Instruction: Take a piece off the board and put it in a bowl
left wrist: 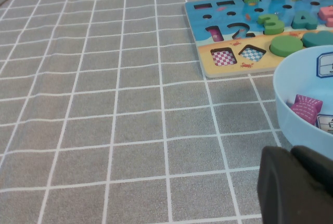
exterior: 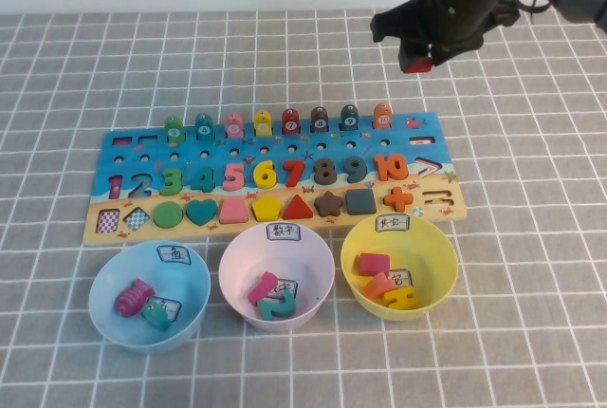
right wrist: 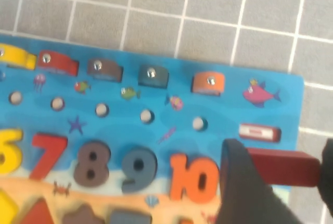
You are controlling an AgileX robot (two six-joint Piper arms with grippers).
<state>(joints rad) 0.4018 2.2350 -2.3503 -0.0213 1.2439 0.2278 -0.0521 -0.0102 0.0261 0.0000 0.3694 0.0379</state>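
High view: grey white-gridded tablecloth (exterior: 531, 332) under the board (exterior: 275, 180), white wall behind.

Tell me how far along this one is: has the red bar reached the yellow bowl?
Not yet. Done: the red bar is off the board, clamped in the right claw raised above the board's far right end. Left: carry it to the yellow bowl and release. The left claw sits parked beside the blue bowl.
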